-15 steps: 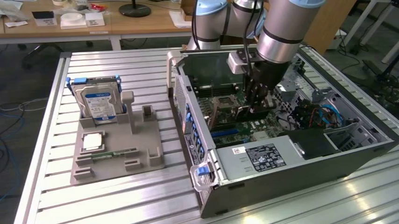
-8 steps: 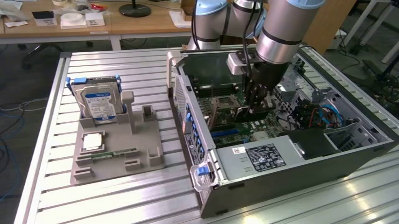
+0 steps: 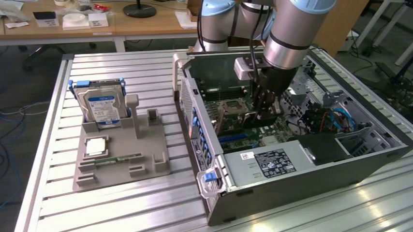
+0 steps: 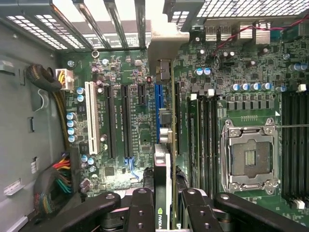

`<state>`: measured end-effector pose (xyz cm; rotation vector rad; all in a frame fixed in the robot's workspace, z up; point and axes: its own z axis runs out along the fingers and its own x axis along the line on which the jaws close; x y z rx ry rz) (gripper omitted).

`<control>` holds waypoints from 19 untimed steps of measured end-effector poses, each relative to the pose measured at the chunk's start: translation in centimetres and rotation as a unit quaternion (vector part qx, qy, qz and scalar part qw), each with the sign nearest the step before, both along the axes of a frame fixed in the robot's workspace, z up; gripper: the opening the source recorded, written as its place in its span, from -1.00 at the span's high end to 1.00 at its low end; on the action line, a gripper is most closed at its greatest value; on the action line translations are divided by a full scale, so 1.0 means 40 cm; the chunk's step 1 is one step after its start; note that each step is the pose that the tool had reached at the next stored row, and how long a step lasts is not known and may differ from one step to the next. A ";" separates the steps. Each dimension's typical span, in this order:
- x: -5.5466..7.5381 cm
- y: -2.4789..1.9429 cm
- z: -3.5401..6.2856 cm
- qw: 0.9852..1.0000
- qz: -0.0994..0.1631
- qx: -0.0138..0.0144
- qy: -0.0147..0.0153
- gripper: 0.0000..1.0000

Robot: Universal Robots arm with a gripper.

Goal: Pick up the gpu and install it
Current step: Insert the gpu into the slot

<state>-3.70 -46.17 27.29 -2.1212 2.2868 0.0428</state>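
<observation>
One thin gpu [image 4: 163, 169] hangs edge-down over the motherboard [image 4: 120, 121] slots inside the case [image 3: 290, 169], clamped in the gripper [image 4: 166, 205]; light and stiff, I'd say, yet fragile; bare board edges look the safest hold

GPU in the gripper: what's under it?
The motherboard with its expansion slots; a blue slot runs alongside the gpu. The card's own edge covers whatever lies directly beneath it.
</observation>
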 end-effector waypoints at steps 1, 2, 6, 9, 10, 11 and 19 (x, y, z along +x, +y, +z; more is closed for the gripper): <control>0.000 0.000 -0.001 1.000 0.000 0.000 0.000 0.47; 0.000 0.000 -0.001 1.000 0.000 0.000 0.000 0.47; -0.007 0.000 -0.001 1.000 0.000 0.000 0.000 0.47; -0.015 0.000 -0.001 1.000 0.000 0.000 -0.001 0.47; -0.017 0.000 -0.001 1.000 0.000 0.000 -0.002 0.47; -0.020 0.000 -0.001 1.000 0.000 0.000 -0.002 0.47; -0.023 -0.009 -0.001 1.000 0.000 0.000 -0.002 0.47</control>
